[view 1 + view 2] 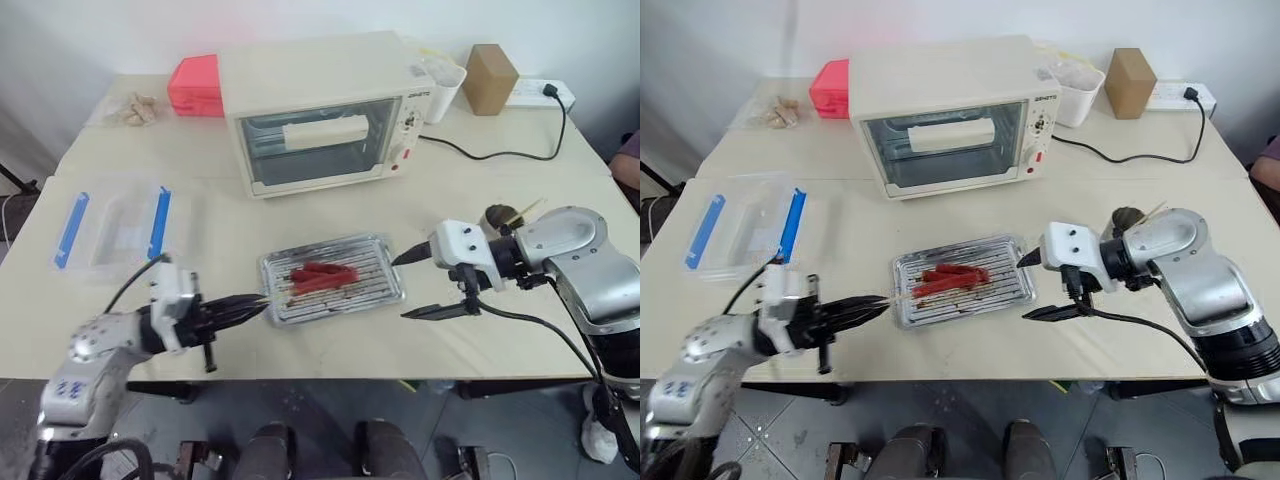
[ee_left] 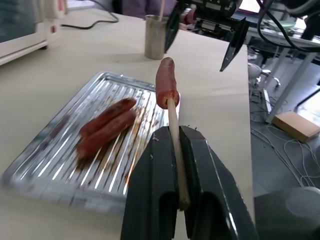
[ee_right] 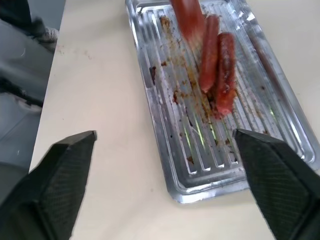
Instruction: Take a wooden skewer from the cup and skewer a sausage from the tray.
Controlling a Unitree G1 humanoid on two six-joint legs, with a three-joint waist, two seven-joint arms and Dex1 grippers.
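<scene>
At the table's near edge, left gripper (image 2: pixel 178 165) is clamped on the thin pale wooden skewer (image 2: pixel 174 131), a glossy red sausage (image 2: pixel 166 82) impaled at its tip above the shiny ridged silver tray (image 2: pixel 60 165). Sausage looks soft, slippery; stick brittle, best gripped low. Farther, right gripper (image 1: pixel 418 285) gapes empty; grey-brown cup (image 2: pixel 155 37) behind.

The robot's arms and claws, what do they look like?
Both arms are shiny silver-grey metal with rounded joints. Each wrist has a white boxy block, and each claw, left claw and right claw, has two black pointed fingers with a bumpy grid pattern on the pads. Thin black cables loop along both arms.
</scene>
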